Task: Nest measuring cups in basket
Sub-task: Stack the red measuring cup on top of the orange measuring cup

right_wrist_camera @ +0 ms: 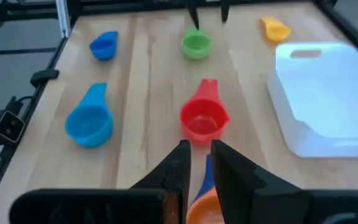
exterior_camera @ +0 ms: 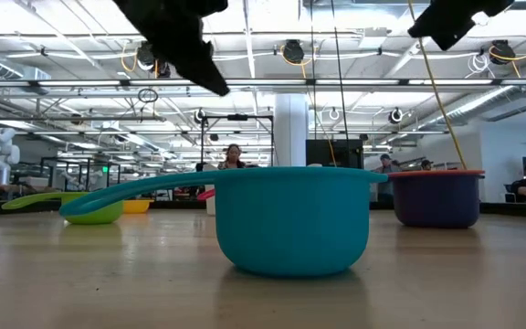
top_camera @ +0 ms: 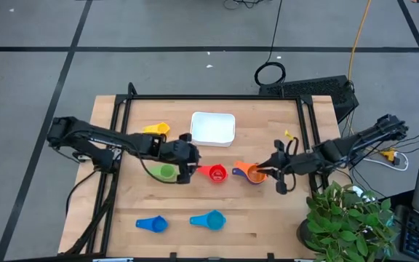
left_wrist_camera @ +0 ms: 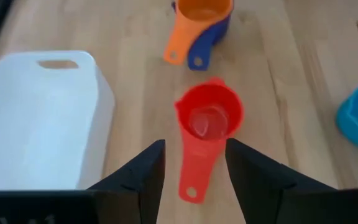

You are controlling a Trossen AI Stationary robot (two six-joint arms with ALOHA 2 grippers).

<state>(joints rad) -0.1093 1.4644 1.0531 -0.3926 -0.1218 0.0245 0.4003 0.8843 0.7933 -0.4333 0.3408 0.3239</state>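
With the basket [top_camera: 213, 128] lying empty at 12 o'clock, only the orange cup [top_camera: 254, 173] is sitting nested in the navy cup [left_wrist_camera: 205, 45], while the left gripper [left_wrist_camera: 191, 167] is hovering open astride the red cup's [top_camera: 217, 173] handle and the right gripper [right_wrist_camera: 196, 163] is hovering nearly closed over the orange-navy pair.

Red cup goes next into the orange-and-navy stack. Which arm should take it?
Left, probably. The left gripper is open with the red cup's handle lying between its fingers. The right gripper sits over the orange cup nested in the navy cup, fingers nearly together.
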